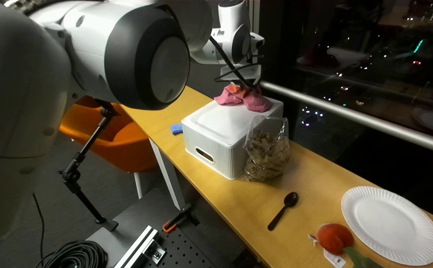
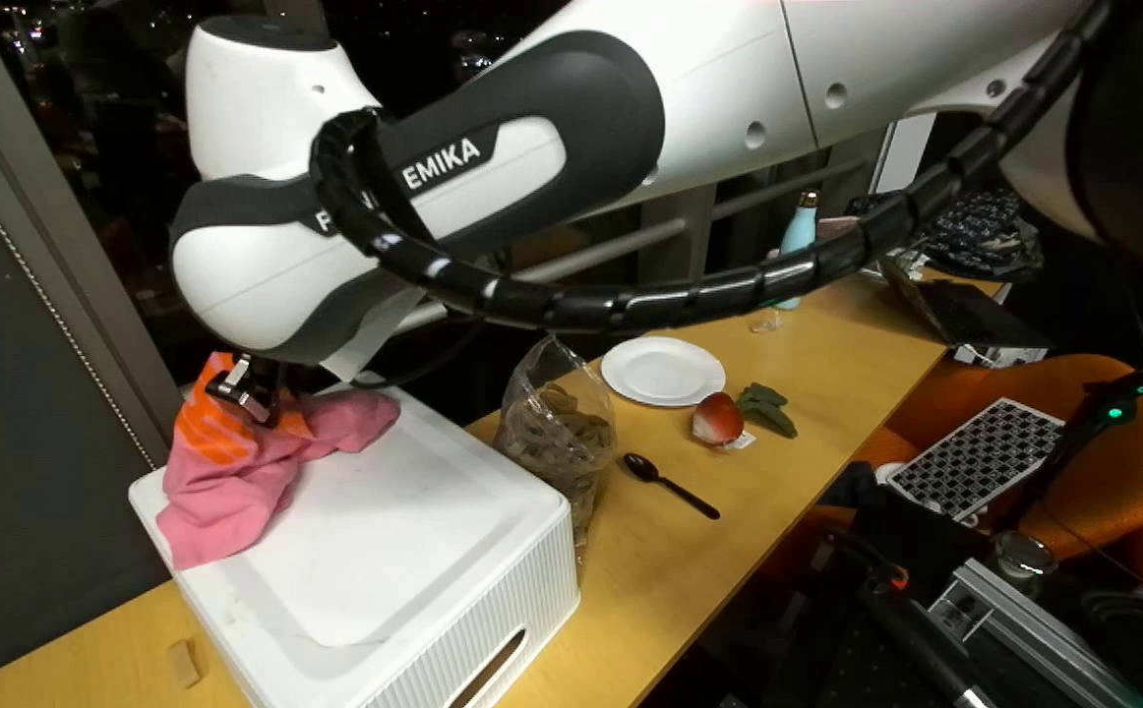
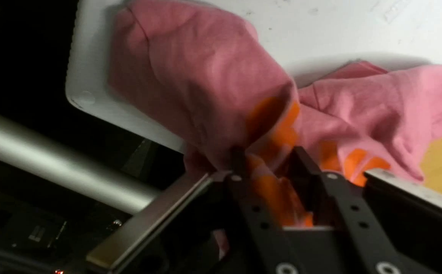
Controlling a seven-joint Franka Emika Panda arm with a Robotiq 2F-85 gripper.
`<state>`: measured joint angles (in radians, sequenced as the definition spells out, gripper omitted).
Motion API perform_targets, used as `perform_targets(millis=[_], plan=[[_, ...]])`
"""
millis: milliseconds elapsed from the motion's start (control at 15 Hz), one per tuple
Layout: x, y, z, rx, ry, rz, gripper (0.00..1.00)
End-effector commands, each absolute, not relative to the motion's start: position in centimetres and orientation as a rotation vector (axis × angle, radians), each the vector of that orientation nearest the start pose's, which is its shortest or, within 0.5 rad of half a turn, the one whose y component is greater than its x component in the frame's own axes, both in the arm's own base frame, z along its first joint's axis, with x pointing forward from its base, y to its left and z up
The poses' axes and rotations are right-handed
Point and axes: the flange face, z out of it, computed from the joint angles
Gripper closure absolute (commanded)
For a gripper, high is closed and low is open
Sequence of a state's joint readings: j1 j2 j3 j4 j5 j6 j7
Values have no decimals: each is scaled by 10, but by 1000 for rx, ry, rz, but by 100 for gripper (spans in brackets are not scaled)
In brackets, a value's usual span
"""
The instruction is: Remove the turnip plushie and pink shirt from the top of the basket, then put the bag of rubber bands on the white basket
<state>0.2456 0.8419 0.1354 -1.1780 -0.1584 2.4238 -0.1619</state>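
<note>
The pink shirt (image 2: 237, 511) with its orange print lies bunched on the flat top of the white basket (image 1: 216, 128), towards the window-side end. My gripper (image 3: 269, 155) points down into the shirt. Its fingers (image 3: 253, 205) stand apart, with an orange-printed fold of cloth rising between them and some space left in the gap. Against the basket's side leans the clear bag of rubber bands (image 1: 266, 156), upright on the table. Away from the basket, the turnip plushie (image 1: 335, 238) rests on the table, red with green leaves.
A black spoon (image 1: 285, 209) lies between the bag and the plushie. Beside the plushie is a white plate (image 1: 388, 223). A metal rail (image 1: 350, 116) runs along the dark window, close behind the basket. A small blue cloth (image 1: 176, 129) sits by the basket's far side.
</note>
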Motion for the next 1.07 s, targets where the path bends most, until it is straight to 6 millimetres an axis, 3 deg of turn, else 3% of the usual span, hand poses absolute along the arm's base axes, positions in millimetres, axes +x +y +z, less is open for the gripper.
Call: perform_targets(millis=[0, 67, 533, 733, 1000], plan=[[754, 264, 341, -2890, -858, -633, 95], [754, 264, 343, -2886, -851, -632, 100], [744, 254, 372, -2929, -790, -577, 99], [730, 248, 408, -2981, -749, -532, 99], [706, 233, 481, -3055, -644, -606, 99]])
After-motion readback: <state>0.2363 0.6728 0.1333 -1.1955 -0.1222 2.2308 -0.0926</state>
